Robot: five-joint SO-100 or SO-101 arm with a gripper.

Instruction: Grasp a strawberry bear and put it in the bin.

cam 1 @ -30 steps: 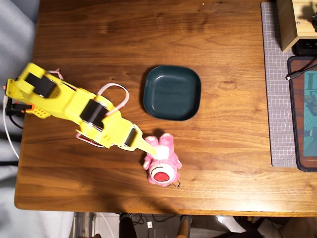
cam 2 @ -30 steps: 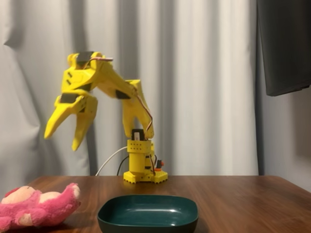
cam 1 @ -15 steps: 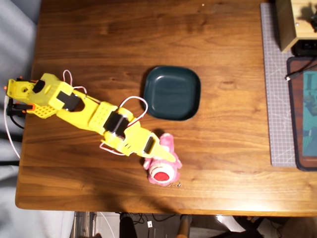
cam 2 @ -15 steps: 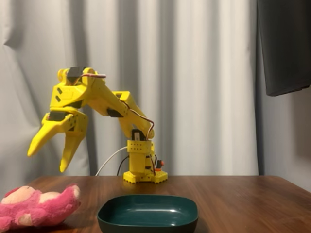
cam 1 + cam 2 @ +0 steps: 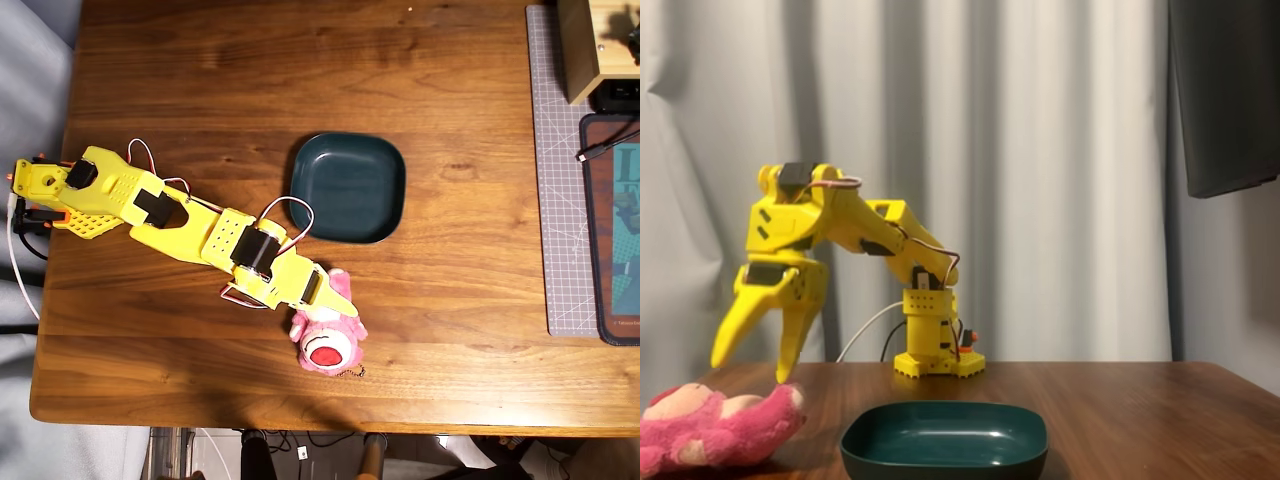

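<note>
Looking side-on, the fixed view shows the gripper (image 5: pixel 755 365) raised clear above the bear (image 5: pixel 710 427) with its fingers spread apart and holding nothing, a gap the overhead view hides, since there the arm (image 5: pixel 170 215) overlaps the bear (image 5: pixel 325 335). The arm reaches out and bends down at the wrist. One bear lies on the table (image 5: pixel 450 330) just beside one bin (image 5: pixel 348 187).

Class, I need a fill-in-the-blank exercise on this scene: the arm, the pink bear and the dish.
1. The pink bear lies on the wooden ____.
2. The teal dish holds ____.
3. In the fixed view, the gripper hangs above the bear with its jaws ____.
4. The arm is coloured ____.

Missing words: table; nothing; open; yellow.
</note>
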